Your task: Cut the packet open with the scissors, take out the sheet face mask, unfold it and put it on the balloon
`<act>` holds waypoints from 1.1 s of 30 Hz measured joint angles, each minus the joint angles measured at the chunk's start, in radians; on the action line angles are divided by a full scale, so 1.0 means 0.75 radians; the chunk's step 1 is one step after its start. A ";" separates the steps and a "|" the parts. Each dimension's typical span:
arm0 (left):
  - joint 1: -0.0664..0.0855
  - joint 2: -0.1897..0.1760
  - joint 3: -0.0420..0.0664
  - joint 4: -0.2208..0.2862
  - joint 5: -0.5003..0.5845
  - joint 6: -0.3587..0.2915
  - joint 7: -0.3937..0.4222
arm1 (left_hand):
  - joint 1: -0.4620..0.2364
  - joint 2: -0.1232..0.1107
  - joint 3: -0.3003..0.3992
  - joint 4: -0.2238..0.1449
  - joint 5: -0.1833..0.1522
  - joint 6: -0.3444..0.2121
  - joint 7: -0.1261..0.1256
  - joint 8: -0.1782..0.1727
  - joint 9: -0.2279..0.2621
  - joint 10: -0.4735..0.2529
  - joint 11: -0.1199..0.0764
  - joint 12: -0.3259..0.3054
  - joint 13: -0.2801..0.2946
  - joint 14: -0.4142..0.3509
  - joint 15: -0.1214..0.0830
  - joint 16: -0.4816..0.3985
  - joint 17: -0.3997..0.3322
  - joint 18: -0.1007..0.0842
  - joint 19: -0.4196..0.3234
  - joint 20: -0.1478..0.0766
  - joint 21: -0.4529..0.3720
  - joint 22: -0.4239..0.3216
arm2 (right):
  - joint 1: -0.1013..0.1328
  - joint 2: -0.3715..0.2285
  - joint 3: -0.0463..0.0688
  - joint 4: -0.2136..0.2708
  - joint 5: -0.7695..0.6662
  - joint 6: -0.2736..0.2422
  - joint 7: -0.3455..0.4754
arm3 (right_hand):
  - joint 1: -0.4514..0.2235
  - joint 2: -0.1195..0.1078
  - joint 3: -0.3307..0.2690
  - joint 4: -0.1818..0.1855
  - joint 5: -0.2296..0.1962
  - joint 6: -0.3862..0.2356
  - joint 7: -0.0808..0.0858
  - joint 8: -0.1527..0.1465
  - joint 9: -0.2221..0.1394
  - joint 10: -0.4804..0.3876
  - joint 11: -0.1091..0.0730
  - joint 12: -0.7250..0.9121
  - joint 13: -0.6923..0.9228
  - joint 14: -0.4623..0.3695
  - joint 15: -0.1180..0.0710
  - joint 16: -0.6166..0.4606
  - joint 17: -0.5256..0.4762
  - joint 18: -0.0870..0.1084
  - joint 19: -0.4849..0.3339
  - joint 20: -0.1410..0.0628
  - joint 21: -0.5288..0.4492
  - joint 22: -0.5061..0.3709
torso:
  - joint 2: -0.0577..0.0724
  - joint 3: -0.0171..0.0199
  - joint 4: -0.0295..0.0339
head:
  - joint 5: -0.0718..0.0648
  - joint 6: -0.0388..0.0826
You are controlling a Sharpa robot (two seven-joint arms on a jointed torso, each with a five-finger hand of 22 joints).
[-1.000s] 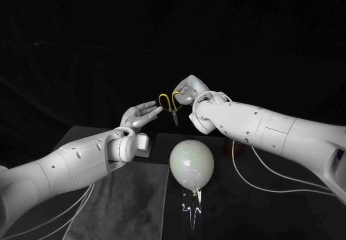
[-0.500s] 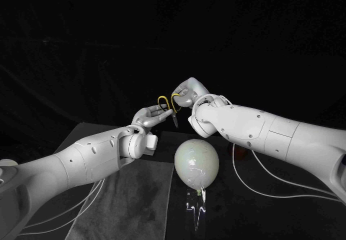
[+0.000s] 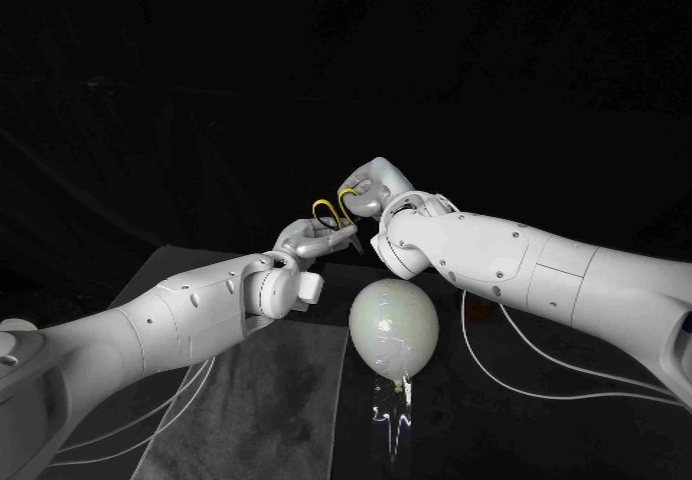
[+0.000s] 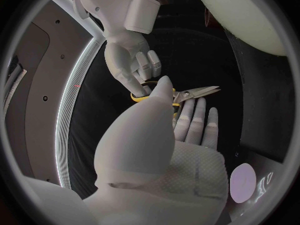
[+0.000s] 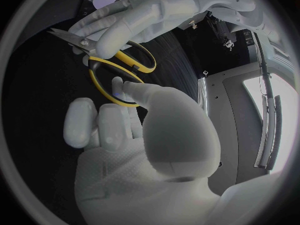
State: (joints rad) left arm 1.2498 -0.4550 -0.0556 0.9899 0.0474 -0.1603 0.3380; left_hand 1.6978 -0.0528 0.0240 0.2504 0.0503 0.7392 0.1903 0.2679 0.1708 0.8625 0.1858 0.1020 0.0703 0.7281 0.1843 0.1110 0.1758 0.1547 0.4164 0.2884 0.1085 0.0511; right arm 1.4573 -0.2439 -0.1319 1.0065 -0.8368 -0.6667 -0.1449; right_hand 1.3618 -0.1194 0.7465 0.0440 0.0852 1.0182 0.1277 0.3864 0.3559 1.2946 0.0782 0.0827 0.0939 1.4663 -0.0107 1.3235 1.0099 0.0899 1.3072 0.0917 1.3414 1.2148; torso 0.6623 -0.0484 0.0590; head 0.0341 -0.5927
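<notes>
A black backdrop closes off the room behind the scene, with nothing on it to pick out. Below it lies the black worktop, its far edge showing faintly on the left side. A grey mat covers the left part of the worktop, running from near that far edge down toward the near edge. The left arm reaches in over the mat and the right arm over the bare right side, and thin white cables trail from them onto the surface. The pale balloon lies about midway across the worktop, just beside the mat's right edge, its knotted end pointing at the near edge. Above the far part of the worktop the two hands meet in the air around the scissors, which are clear of the surface. The left hand is still part open around them near the pivot, thumb on one side and fingers on the other, the blade tips poking out past it. The right hand has hold of the yellow handle loops, its thumb against one loop.
</notes>
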 measured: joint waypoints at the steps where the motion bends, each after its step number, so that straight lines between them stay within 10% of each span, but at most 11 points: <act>1: 0.000 0.002 0.000 0.000 0.002 0.005 0.000 | 0.006 0.006 0.002 -0.002 0.000 0.011 0.002 0.006 0.002 0.013 -0.002 0.003 0.001 0.022 -0.002 0.006 0.005 0.000 0.003 0.002 0.000 0.000 | 0.000 0.000 0.000 0.001 0.002 0.000 0.000 | 0.000 0.000 0.000 0.000 0.000 0.000 0.000 0.000 0.000 0.001 0.001 0.000 0.000 0.000 0.000 0.000 0.000 -0.001 0.000 0.000 0.000 0.000 | 0.000 0.0000 0.0000 | 0.000 0.001; 17: 0.000 0.003 0.001 -0.001 0.041 0.031 0.004 | 0.079 0.079 0.078 0.044 0.000 0.155 0.014 0.045 0.017 0.205 -0.009 0.014 -0.009 0.173 -0.022 0.052 0.028 0.021 0.146 0.002 0.036 0.009 | -0.005 0.000 0.000 0.007 0.043 -0.006 -0.001 | 0.002 0.002 0.000 0.000 0.005 -0.003 -0.001 -0.002 0.005 0.001 0.001 -0.004 -0.001 -0.001 0.001 0.000 0.004 -0.008 0.000 0.000 -0.001 -0.003 | 0.003 0.0010 0.0000 | -0.004 0.005; 33: 0.001 0.007 0.001 -0.005 0.040 0.034 -0.003 | 0.158 0.048 0.274 0.042 -0.011 0.298 -0.014 0.102 0.028 0.412 -0.069 -0.005 -0.010 0.327 -0.084 0.104 0.061 0.020 0.414 0.002 0.131 0.041 | -0.008 0.000 0.002 -0.004 0.081 -0.021 0.004 | -0.005 0.009 0.003 -0.004 0.018 -0.008 0.000 0.006 0.017 0.001 0.001 -0.006 0.002 -0.002 0.002 0.004 0.009 -0.009 0.000 0.000 -0.001 0.003 | 0.004 0.0004 0.0008 | -0.003 0.001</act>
State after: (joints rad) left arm 1.2508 -0.4500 -0.0552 0.9864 0.0776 -0.1349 0.3356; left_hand 1.8162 -0.0171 0.2294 0.2818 0.0420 0.9624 0.1801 0.3443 0.1915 1.1712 0.1341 0.0985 0.0631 0.9732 0.1214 0.1892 0.2219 0.1699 0.7272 0.2901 0.2067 0.0816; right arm 1.4514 -0.2439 -0.1300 1.0036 -0.7758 -0.6824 -0.1418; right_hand 1.3578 -0.1129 0.7491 0.0409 0.0990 1.0119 0.1274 0.3906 0.3688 1.2952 0.0787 0.0781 0.0958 1.4644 -0.0088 1.3266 1.0165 0.0832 1.3071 0.0917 1.3408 1.2174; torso 0.6650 -0.0481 0.0595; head 0.0315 -0.5918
